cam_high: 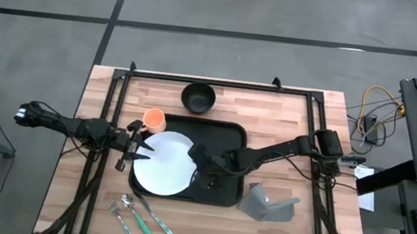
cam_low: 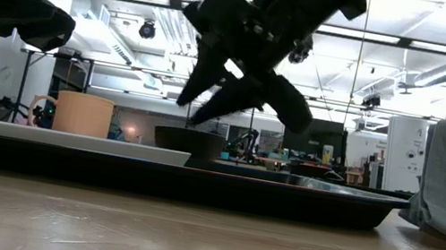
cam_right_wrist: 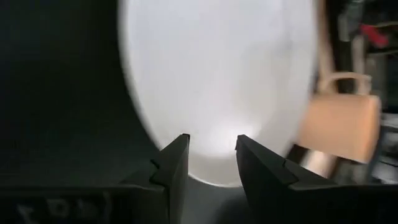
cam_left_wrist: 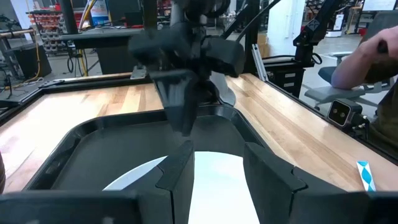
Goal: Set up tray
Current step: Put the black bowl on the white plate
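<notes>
The black tray [cam_high: 222,166] lies at the table's middle. A round white plate [cam_high: 162,163] lies flat on the tray's left part, its left edge reaching over the tray's left rim. My left gripper [cam_high: 136,146] hovers open by the plate's left edge; in its wrist view the plate [cam_left_wrist: 214,186] shows between and beyond the open fingers [cam_left_wrist: 217,171]. My right gripper [cam_high: 198,157] is open over the plate's right edge, slanting down toward the table's left. In the low view its fingertips [cam_low: 193,113] hang above the plate [cam_low: 66,140].
An orange mug [cam_high: 154,119] stands just beyond the plate, and a black bowl [cam_high: 198,98] sits near the far edge. A folded grey napkin [cam_high: 269,207] lies right of the tray. Cutlery [cam_high: 134,215] lies near the front edge. A person [cam_left_wrist: 373,56] sits beyond the table.
</notes>
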Controlling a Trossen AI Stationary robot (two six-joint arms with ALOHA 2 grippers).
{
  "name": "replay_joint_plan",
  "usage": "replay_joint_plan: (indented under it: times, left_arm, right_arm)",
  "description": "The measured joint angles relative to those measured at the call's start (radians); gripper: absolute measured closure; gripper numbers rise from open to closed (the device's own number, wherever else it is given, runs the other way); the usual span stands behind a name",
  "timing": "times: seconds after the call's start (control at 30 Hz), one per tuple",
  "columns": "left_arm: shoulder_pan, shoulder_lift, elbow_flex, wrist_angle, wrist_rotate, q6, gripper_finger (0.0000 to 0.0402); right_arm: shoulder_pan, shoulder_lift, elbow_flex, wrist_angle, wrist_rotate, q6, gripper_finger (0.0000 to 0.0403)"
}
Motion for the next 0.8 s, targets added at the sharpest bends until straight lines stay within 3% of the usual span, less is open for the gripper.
replay_joint_plan:
  times: [0.2,0.27,0.33,0.5,0.63,0.8]
  left_arm:
    - [0.000,0.000,0.000,0.000,0.000,0.000,0.0283]
    - [0.000,0.000,0.000,0.000,0.000,0.000,0.0283]
    - [0.000,0.000,0.000,0.000,0.000,0.000,0.0283]
    - [0.000,0.000,0.000,0.000,0.000,0.000,0.0283]
    - [0.000,0.000,0.000,0.000,0.000,0.000,0.0283]
    - [0.000,0.003,0.000,0.000,0.000,0.000,0.0283]
  right_arm:
    - [-0.003,-0.002,0.035,-0.042,0.230,0.087,0.0273]
    - [-0.012,-0.002,0.035,-0.074,0.243,0.091,0.0273]
    - [-0.026,-0.004,0.035,-0.111,0.202,0.089,0.0274]
    - [-0.107,-0.018,0.033,-0.154,-0.040,0.095,0.0281]
    - [-0.205,-0.058,0.032,-0.200,-0.112,0.123,0.0285]
    - [-0.325,-0.122,-0.002,-0.241,-0.288,0.074,0.0282]
